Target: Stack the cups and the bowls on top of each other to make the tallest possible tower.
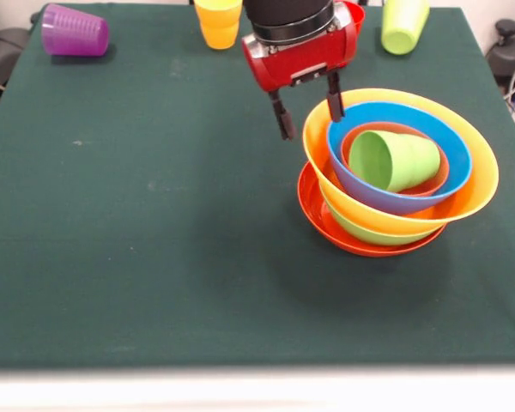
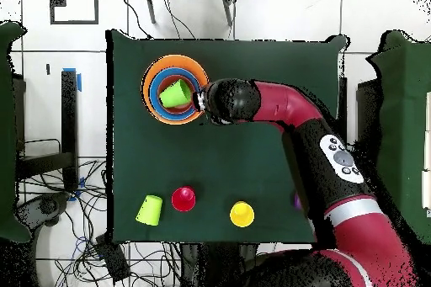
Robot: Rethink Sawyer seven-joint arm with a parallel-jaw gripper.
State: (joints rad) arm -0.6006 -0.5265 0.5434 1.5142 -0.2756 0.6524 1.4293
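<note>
Now | hand (image 1: 307, 110) open, straddling orange-yellow bowl (image 1: 472, 202) rim | table (image 1: 154, 240) beside

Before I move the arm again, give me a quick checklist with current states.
1. Gripper open: ok, its fingers are spread and hold nothing.
2. Gripper placement: it sits at the yellow bowl rim, one finger over the rim, the other outside.
3. Bowls nested: ok, red bowl at the bottom, then green bowl, yellow, blue bowl and small orange bowl; the pile leans.
4. Green cup upright in the pile: not ok, it lies on its side.
5. Other cups stacked: not ok, purple cup, yellow cup, second green cup and red cup stand apart.
</note>
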